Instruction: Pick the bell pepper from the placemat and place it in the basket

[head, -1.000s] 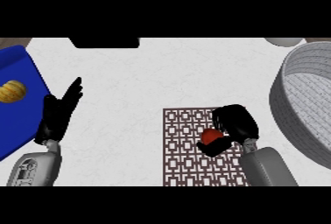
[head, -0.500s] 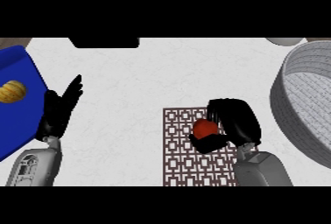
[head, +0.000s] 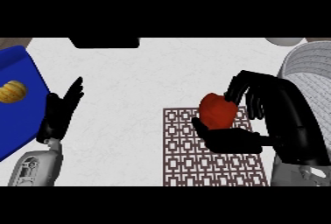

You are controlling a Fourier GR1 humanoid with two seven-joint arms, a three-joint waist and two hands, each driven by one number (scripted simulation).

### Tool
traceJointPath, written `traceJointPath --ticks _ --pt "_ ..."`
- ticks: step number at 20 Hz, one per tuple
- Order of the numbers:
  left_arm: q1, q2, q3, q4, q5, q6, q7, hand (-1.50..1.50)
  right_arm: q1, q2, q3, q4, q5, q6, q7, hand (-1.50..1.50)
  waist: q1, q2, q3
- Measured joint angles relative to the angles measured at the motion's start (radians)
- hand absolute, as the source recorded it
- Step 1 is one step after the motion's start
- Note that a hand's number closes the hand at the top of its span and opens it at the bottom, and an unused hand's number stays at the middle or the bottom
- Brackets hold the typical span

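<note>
Pepper: the red, rounded bell pepper [head: 217, 111] is in the robot's grasp, showing over the top edge of the brown lattice-patterned placemat [head: 194, 162]. Looks lifted to me, though from straight above I can't really confirm that.

Right hand: the black right hand [head: 258, 127] is curled round the pepper, thumb underneath and fingers arching over the top and right side. So it's holding the thing, not just touching it.

Left hand: the black left hand [head: 61, 111] sits at the left of the view, fingers straight and up, holding nothing. Just resting.

Basket: the pale grey woven basket [head: 310, 74] is off to the right, near the right hand, so it shouldn't be a long carry.

What could go wrong: the pepper bulges out on the left, away from the fingers, so a quick swing to the right could let it roll out of the grasp. Also, letting go too early would land it on the rim or the white counter [head: 142, 87] instead of inside.

Hard to see: the basket is cut off by the right edge, so only part of its inside shows. The fingers hide the pepper's right side. Whether the pepper touches the placemat, can't tell.

Other stuff: a blue tray [head: 19, 127] at far left with a yellow-orange round thing [head: 12, 91] on it, not part of this job.
</note>
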Motion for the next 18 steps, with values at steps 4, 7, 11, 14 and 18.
traceJointPath --ticks 4,7,11,14,18 --pt "-0.011 0.0 0.003 0.012 0.001 0.0 -0.006 0.0 -0.156 -0.002 -0.085 -0.095 -0.056 0.084 0.151 1.5 0.001 0.001 0.0" --pt "-0.011 0.003 0.004 0.012 0.0 -0.002 -0.001 0.0 -0.299 -0.028 -0.188 -0.093 -0.119 0.124 0.197 1.5 0.002 0.001 -0.001" --pt "-0.008 0.002 0.004 0.011 0.001 -0.005 -0.004 0.0 -0.456 -0.096 -0.305 -0.022 -0.169 0.149 0.221 1.5 0.004 0.002 -0.001" --pt "-0.006 0.005 0.004 0.008 0.0 -0.006 -0.011 0.0 -0.535 -0.167 -0.366 0.055 -0.177 0.167 0.221 1.5 0.005 0.002 -0.001" --pt "0.0 0.003 0.0 -0.006 -0.003 -0.003 -0.005 0.0 -0.553 -0.294 -0.38 0.157 -0.14 0.229 0.181 1.5 0.004 0.003 -0.001"
